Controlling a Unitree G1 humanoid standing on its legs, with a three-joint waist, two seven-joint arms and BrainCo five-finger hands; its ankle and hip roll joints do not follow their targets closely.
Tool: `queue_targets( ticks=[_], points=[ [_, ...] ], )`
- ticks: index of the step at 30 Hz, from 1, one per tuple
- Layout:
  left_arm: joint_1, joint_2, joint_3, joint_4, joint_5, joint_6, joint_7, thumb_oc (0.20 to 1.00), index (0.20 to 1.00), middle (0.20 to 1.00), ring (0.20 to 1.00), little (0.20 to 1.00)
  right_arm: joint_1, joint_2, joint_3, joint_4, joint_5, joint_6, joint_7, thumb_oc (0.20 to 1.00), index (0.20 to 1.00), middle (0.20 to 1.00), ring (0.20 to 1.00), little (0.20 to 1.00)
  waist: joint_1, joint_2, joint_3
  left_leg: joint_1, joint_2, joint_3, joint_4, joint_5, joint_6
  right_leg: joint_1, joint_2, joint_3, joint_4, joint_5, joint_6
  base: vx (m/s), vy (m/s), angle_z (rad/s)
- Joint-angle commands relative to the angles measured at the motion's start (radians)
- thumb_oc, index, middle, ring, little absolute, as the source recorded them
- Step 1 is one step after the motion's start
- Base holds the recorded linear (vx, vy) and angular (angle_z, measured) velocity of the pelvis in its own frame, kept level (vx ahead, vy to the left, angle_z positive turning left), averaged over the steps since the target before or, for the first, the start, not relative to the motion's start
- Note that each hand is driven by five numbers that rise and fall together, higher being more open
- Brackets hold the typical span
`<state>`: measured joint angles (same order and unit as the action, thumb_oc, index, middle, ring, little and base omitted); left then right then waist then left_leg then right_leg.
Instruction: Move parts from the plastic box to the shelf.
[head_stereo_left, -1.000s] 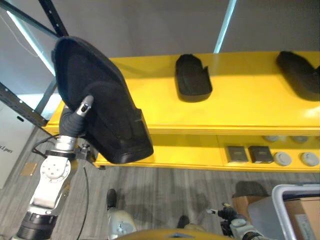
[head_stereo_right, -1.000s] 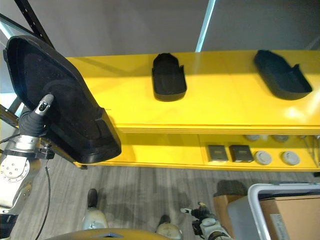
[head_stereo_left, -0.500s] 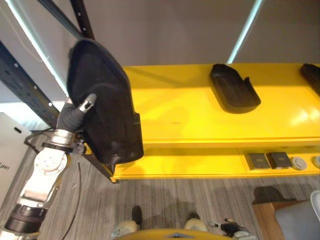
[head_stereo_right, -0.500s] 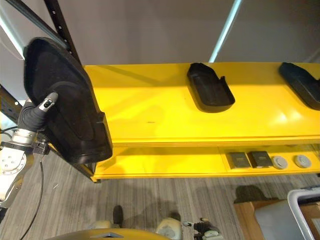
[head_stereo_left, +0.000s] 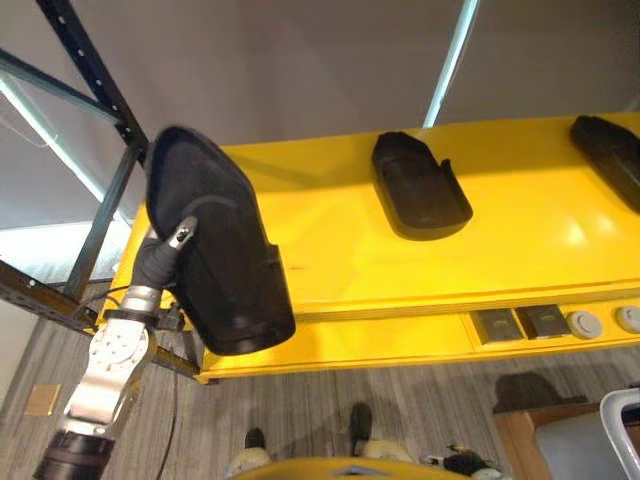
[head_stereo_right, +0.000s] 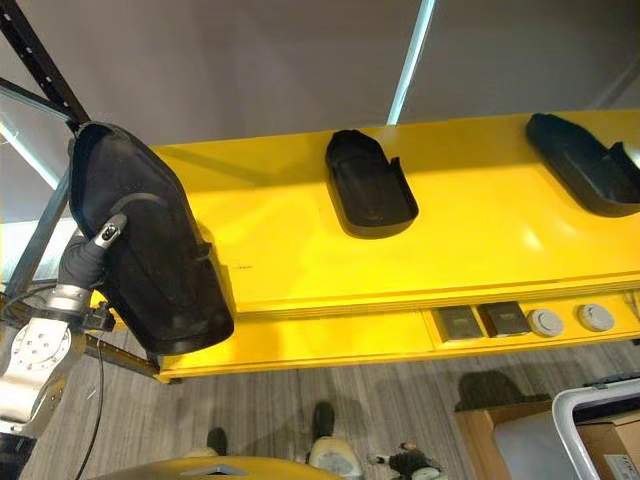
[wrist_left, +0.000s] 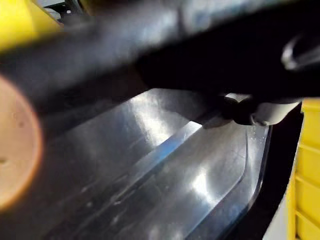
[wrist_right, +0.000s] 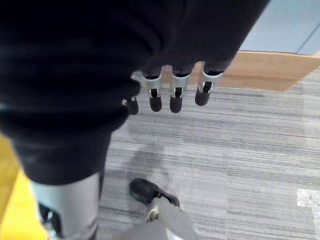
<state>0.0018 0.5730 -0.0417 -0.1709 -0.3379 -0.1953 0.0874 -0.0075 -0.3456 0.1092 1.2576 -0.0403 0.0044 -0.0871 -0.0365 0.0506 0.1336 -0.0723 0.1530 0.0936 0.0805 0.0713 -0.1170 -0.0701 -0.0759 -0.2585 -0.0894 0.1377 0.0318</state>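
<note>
My left hand (head_stereo_left: 168, 248) is shut on a large black moulded part (head_stereo_left: 215, 250), its thumb lying over the part's inner face. The part is held tilted in the air at the left end of the yellow shelf (head_stereo_left: 330, 240), overlapping the front edge. Its glossy surface (wrist_left: 175, 165) shows up close in the left wrist view. Two more black parts (head_stereo_left: 418, 187) (head_stereo_left: 610, 150) lie flat on the shelf top, at the middle and far right. The grey-rimmed plastic box (head_stereo_right: 575, 395) sits on the floor at the lower right. My right hand (wrist_right: 176, 100) hangs low over the floor, fingers straight and empty.
A dark steel rack upright (head_stereo_left: 90, 70) rises behind the shelf's left end. On the lower yellow level lie small dark square pieces (head_stereo_left: 495, 325) and grey discs (head_stereo_left: 582, 322). A brown cardboard box (head_stereo_right: 480, 425) stands beside the plastic box on the grey plank floor (wrist_right: 250, 150).
The whole view has shifted as the camera moved. My left hand still holds the black part at the shelf's left end.
</note>
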Motion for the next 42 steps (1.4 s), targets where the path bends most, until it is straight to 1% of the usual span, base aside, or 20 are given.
queue_targets(
  ticks=[1,4,5,9,11,12,13,15,16,19,20,23,24,29,30,33,35,38,39,42],
  points=[
    [-0.091,0.090,0.108,-0.026,0.042,-0.030,0.027,0.200,0.200,0.200,0.200,0.200,-0.031,0.025,0.037,-0.006,0.025,-0.007,0.027,1.000,1.000,1.000,1.000,1.000,-0.016,-0.034,0.027,-0.010,-0.083,-0.072,-0.059,-0.124,0.042,0.024,-0.042,0.043,0.043,-0.158,0.080,0.08,0.024,0.04],
    [-0.097,0.106,0.114,-0.014,0.044,-0.032,0.033,0.200,0.200,0.200,0.200,0.200,-0.030,0.030,0.035,-0.008,0.038,-0.011,0.020,1.000,1.000,1.000,1.000,1.000,-0.007,-0.037,0.033,-0.006,-0.088,-0.084,-0.060,-0.123,0.046,0.025,-0.037,0.062,0.039,-0.154,0.079,0.06,0.013,-0.56],
    [-0.105,0.133,0.128,0.006,0.025,-0.017,0.020,0.200,0.200,0.200,0.200,0.200,-0.017,0.053,-0.016,-0.018,0.127,-0.021,0.021,1.000,1.000,1.000,1.000,1.000,-0.023,-0.040,0.027,0.014,-0.092,-0.084,-0.086,-0.122,0.051,0.029,-0.030,0.088,0.017,-0.147,0.078,0.06,0.028,-0.79],
    [-0.105,0.152,0.131,0.019,-0.005,-0.005,0.003,0.200,0.200,0.200,0.200,0.200,-0.003,0.073,0.007,-0.016,0.114,-0.019,0.033,1.000,1.000,1.000,1.000,1.000,-0.024,-0.040,0.024,0.043,-0.093,-0.073,-0.111,-0.123,0.055,0.036,-0.028,0.109,0.009,-0.142,0.079,0.08,0.024,-0.38],
    [-0.111,0.165,0.129,0.051,-0.086,0.004,-0.012,0.200,0.200,0.200,0.200,0.200,0.003,0.081,0.052,-0.024,0.072,-0.009,0.048,1.000,1.000,1.000,1.000,1.000,-0.034,-0.040,0.030,0.059,-0.092,-0.056,-0.126,-0.126,0.061,0.027,-0.025,0.135,0.005,-0.134,0.081,0.05,0.036,-0.17],
    [-0.112,0.165,0.128,0.053,-0.088,0.003,-0.013,0.200,0.200,0.200,0.200,0.200,0.003,0.082,0.052,-0.025,0.072,-0.009,0.048,1.000,1.000,1.000,1.000,1.000,-0.032,-0.040,0.030,0.060,-0.092,-0.054,-0.127,-0.126,0.061,0.027,-0.024,0.137,0.005,-0.134,0.081,0.02,0.017,-0.31],
    [-0.141,0.175,0.116,0.107,-0.148,0.008,-0.014,0.200,0.200,0.200,0.200,0.200,0.000,0.083,0.066,-0.032,0.065,-0.007,0.054,1.000,1.000,1.000,1.000,1.000,-0.036,-0.040,0.034,0.065,-0.087,-0.040,-0.137,-0.125,0.062,0.015,-0.021,0.148,0.002,-0.128,0.084,0.01,0.007,-0.25],
    [-0.181,0.189,0.089,0.167,-0.179,0.016,-0.016,0.200,0.200,0.200,0.200,0.200,-0.004,0.083,0.087,-0.037,0.053,-0.006,0.060,1.000,1.000,1.000,1.000,1.000,-0.038,-0.040,0.041,0.066,-0.084,-0.029,-0.145,-0.123,0.062,0.001,-0.017,0.156,0.002,-0.124,0.086,0.00,0.001,-0.18],
    [-0.181,0.189,0.089,0.168,-0.179,0.016,-0.016,0.200,0.200,0.200,0.200,0.200,-0.004,0.083,0.087,-0.037,0.053,-0.006,0.060,1.000,1.000,1.000,1.000,1.000,-0.037,-0.040,0.041,0.066,-0.084,-0.028,-0.145,-0.123,0.062,0.001,-0.016,0.156,0.002,-0.124,0.086,-0.02,-0.004,-0.23],
    [-0.274,0.259,0.057,0.302,-0.167,0.044,0.009,0.200,0.200,0.200,0.200,0.200,-0.028,0.072,0.107,-0.056,0.063,-0.005,0.062,1.000,1.000,1.000,1.000,1.000,-0.046,-0.042,0.074,0.042,-0.078,-0.016,-0.142,-0.118,0.062,-0.037,-0.011,0.168,0.004,-0.113,0.091,-0.03,0.001,-0.19],
    [-0.276,0.259,0.056,0.304,-0.168,0.043,0.009,0.200,0.200,0.200,0.200,0.200,-0.028,0.073,0.106,-0.056,0.063,-0.005,0.062,1.000,1.000,1.000,1.000,1.000,-0.045,-0.042,0.074,0.041,-0.078,-0.017,-0.141,-0.118,0.062,-0.038,-0.011,0.168,0.004,-0.113,0.091,-0.04,0.005,-0.11],
    [-0.339,0.317,0.032,0.368,-0.138,0.064,0.023,0.200,0.200,0.200,0.200,0.200,-0.047,0.069,0.107,-0.061,0.086,-0.005,0.056,1.000,1.000,1.000,1.000,1.000,-0.048,-0.047,0.103,0.012,-0.078,-0.015,-0.134,-0.113,0.063,-0.067,-0.010,0.170,0.008,-0.104,0.093,-0.04,-0.011,-0.06],
    [-0.342,0.318,0.031,0.369,-0.138,0.064,0.023,0.200,0.200,0.200,0.200,0.200,-0.048,0.070,0.106,-0.061,0.086,-0.005,0.056,1.000,1.000,1.000,1.000,1.000,-0.047,-0.048,0.102,0.011,-0.078,-0.015,-0.134,-0.113,0.063,-0.068,-0.010,0.170,0.008,-0.104,0.093,-0.03,-0.018,-0.02],
    [-0.346,0.377,0.027,0.371,-0.118,0.082,0.007,0.200,0.200,0.200,0.200,0.200,-0.065,0.071,0.107,-0.061,0.098,-0.001,0.054,1.000,1.000,1.000,1.000,1.000,-0.045,-0.052,0.129,-0.025,-0.078,-0.017,-0.118,-0.110,0.063,-0.096,-0.012,0.170,0.010,-0.096,0.093,-0.02,-0.005,0.00],
    [-0.336,0.398,0.032,0.368,-0.094,0.094,0.004,0.200,0.200,0.200,0.200,0.200,-0.069,0.077,0.112,-0.059,0.101,0.001,0.058,1.000,1.000,1.000,1.000,1.000,-0.041,-0.054,0.136,-0.033,-0.079,-0.019,-0.113,-0.110,0.063,-0.101,-0.011,0.168,0.010,-0.094,0.092,0.00,0.000,0.00],
    [-0.307,0.402,0.044,0.354,-0.070,0.110,0.002,0.200,0.200,0.200,0.200,0.200,-0.070,0.085,0.123,-0.058,0.097,0.005,0.065,1.000,1.000,1.000,1.000,1.000,-0.037,-0.055,0.144,-0.039,-0.078,-0.019,-0.107,-0.110,0.062,-0.102,-0.012,0.166,0.008,-0.095,0.091,0.00,0.000,0.00],
    [-0.287,0.388,0.054,0.345,-0.051,0.120,0.009,0.200,0.200,0.200,0.200,0.200,-0.074,0.090,0.130,-0.055,0.093,0.009,0.066,1.000,1.000,1.000,1.000,1.000,-0.034,-0.054,0.149,-0.039,-0.078,-0.020,-0.106,-0.111,0.063,-0.101,-0.013,0.165,0.008,-0.095,0.089,0.00,-0.004,0.02],
    [-0.235,0.328,0.079,0.323,-0.013,0.139,0.024,0.200,0.200,0.200,0.200,0.200,-0.085,0.098,0.136,-0.049,0.072,0.018,0.058,1.000,1.000,1.000,1.000,1.000,-0.030,-0.054,0.154,-0.038,-0.081,-0.024,-0.107,-0.113,0.063,-0.099,-0.014,0.162,0.007,-0.098,0.087,0.00,-0.005,0.04],
    [-0.227,0.294,0.087,0.328,0.017,0.152,0.036,0.200,0.200,0.200,0.200,0.200,-0.085,0.103,0.137,-0.050,0.069,0.020,0.061,1.000,1.000,1.000,1.000,1.000,-0.030,-0.052,0.154,-0.035,-0.081,-0.024,-0.109,-0.113,0.062,-0.097,-0.014,0.162,0.007,-0.100,0.086,0.01,0.004,0.06],
    [-0.227,0.263,0.092,0.343,0.054,0.170,0.045,0.200,0.200,0.200,0.200,0.200,-0.083,0.107,0.141,-0.053,0.063,0.022,0.063,1.000,1.000,1.000,1.000,1.000,-0.031,-0.052,0.155,-0.031,-0.080,-0.024,-0.111,-0.114,0.062,-0.095,-0.013,0.163,0.006,-0.101,0.084,0.00,0.001,0.02]
  ],
)
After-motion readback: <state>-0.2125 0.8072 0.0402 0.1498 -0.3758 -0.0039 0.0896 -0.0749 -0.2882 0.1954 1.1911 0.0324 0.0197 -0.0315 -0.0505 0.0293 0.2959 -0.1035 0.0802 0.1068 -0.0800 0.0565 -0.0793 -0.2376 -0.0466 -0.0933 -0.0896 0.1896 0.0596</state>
